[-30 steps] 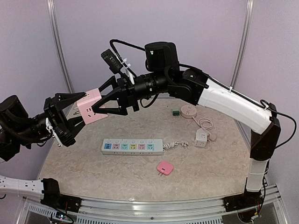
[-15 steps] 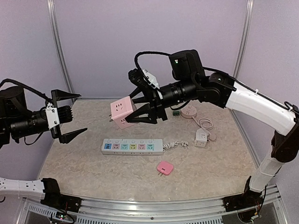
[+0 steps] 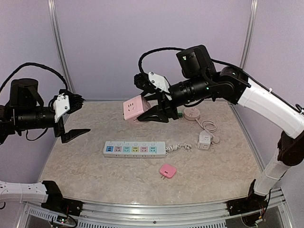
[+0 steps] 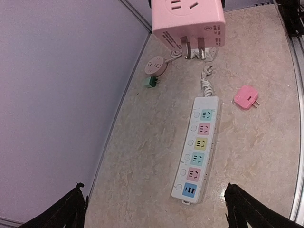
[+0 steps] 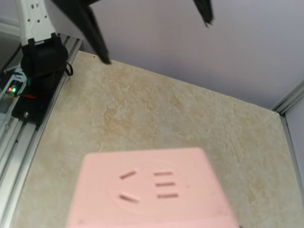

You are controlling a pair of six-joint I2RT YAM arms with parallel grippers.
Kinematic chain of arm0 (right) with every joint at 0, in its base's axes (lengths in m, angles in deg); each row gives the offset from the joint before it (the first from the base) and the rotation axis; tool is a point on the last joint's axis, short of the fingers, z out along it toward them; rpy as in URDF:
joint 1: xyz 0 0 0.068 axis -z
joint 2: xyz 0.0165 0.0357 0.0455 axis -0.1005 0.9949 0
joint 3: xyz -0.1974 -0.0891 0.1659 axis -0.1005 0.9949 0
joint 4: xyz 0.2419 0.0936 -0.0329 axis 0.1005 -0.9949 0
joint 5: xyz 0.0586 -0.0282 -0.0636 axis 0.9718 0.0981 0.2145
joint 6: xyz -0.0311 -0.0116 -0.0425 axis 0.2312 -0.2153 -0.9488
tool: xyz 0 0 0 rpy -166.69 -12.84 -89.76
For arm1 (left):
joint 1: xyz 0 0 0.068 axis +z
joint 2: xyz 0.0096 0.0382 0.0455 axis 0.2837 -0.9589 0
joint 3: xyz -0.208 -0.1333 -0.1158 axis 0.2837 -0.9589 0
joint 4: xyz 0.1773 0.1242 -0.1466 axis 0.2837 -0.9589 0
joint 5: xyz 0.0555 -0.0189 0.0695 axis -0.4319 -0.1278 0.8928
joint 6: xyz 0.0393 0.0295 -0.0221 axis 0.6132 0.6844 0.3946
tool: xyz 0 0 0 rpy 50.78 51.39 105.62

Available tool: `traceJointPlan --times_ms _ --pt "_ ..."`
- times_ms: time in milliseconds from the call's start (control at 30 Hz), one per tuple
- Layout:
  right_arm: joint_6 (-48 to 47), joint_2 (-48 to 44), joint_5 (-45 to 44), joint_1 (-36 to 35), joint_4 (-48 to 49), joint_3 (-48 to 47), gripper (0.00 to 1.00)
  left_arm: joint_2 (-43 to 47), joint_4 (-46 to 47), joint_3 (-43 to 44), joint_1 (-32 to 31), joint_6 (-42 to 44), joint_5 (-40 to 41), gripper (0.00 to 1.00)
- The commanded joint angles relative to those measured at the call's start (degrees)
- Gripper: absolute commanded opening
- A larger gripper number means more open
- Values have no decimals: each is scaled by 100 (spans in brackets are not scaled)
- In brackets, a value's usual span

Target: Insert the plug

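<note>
My right gripper [image 3: 145,112] is shut on a pink cube plug [image 3: 134,109] and holds it in the air above the far middle of the table. In the left wrist view the cube [image 4: 187,21] shows its metal prongs [image 4: 194,47] pointing down. In the right wrist view the cube [image 5: 152,190] fills the bottom and hides my fingers. A white power strip [image 3: 135,149] with coloured sockets lies flat below it and also shows in the left wrist view [image 4: 199,147]. My left gripper [image 3: 72,117] is open and empty, in the air at the left.
A small flat pink plug [image 3: 167,170] lies in front of the strip. A round pinkish socket [image 3: 191,113], a green piece [image 3: 178,114] and a white corded adaptor [image 3: 204,140] sit at the back right. The strip's coiled cord [image 3: 179,147] lies right of it.
The pink cube has left the left gripper's reach and travelled right in the right gripper. The left arm has let go and turned, its jaws open.
</note>
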Motion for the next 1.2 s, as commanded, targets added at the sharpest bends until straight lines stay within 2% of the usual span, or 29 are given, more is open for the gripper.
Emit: traceJointPlan --times_ms 0,67,133,200,233,267,300,400,433,633,800,1033,1167 --pt "1549 138 -414 38 564 -565 0 337 209 -262 -110 478 -77 99" --pt "3347 378 -418 266 828 -1023 0 560 819 -558 -415 983 276 99" --pt "5776 521 232 626 1286 -1014 0 841 1618 -917 -841 1661 852 99" --pt "7818 421 1435 908 3020 -62 0 1015 2302 -1213 -1227 2419 1240 99" --pt "8668 318 1768 984 4256 457 0 1056 2495 -1284 -1330 2667 1295 99" --pt "9262 266 1914 1032 5075 817 0 1041 2599 -1274 -1382 2813 1261 99" --pt "9406 228 1928 1055 5230 890 0 1017 2636 -1223 -1404 2842 1209 99" --pt "8867 114 1534 1068 4147 627 0 777 2547 -985 -1422 2705 1163 99" --pt "8866 64 1491 1070 4106 650 0 720 2527 -935 -1421 2694 1153 99" --pt "9341 104 1725 1063 4564 819 0 199 2441 -495 -1389 1948 859 99" --pt "9382 198 2004 887 4661 865 0 -550 2296 316 -1380 1024 580 99" --pt "8778 151 2086 599 4062 549 0 -1194 2293 832 -1439 912 247 99" --pt "8717 133 2211 507 4061 564 0 -1383 2374 862 -1469 713 308 97"
